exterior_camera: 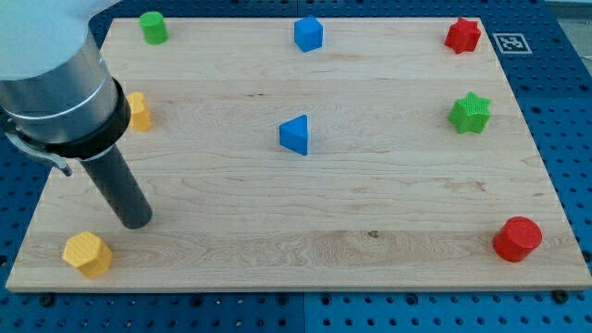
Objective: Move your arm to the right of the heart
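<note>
A yellow block [140, 111], partly hidden behind my arm, sits near the board's left edge; its shape cannot be made out fully, it may be the heart. My dark rod comes down from the view's upper left, and my tip [136, 220] rests on the board well below that yellow block. The tip is up and to the right of a yellow hexagon-like block [87, 253] at the bottom left corner. It touches no block.
On the wooden board [370, 213]: a green cylinder [154, 27] top left, a blue cube [308, 34] top centre, a red star [462, 35] top right, a green star [470, 113] right, a blue triangle [295, 134] centre, a red cylinder [516, 240] bottom right.
</note>
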### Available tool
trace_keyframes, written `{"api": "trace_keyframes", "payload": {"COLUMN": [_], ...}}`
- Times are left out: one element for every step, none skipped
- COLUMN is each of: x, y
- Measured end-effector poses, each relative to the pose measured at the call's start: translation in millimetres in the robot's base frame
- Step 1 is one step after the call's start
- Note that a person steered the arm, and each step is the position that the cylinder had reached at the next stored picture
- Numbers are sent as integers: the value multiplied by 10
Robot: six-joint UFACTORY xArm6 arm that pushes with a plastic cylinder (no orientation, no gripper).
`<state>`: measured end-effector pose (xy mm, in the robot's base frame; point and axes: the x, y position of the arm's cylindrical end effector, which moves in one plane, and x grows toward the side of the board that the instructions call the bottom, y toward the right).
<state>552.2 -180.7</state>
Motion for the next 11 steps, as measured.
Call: {"api": "trace_keyframes", "payload": {"x": [0, -90, -163, -172, -265, -664, -1179, -1311, -1313, -1377, -1663], "y": [0, 44, 88, 143, 489, 491, 492, 493, 493, 495, 455]}}
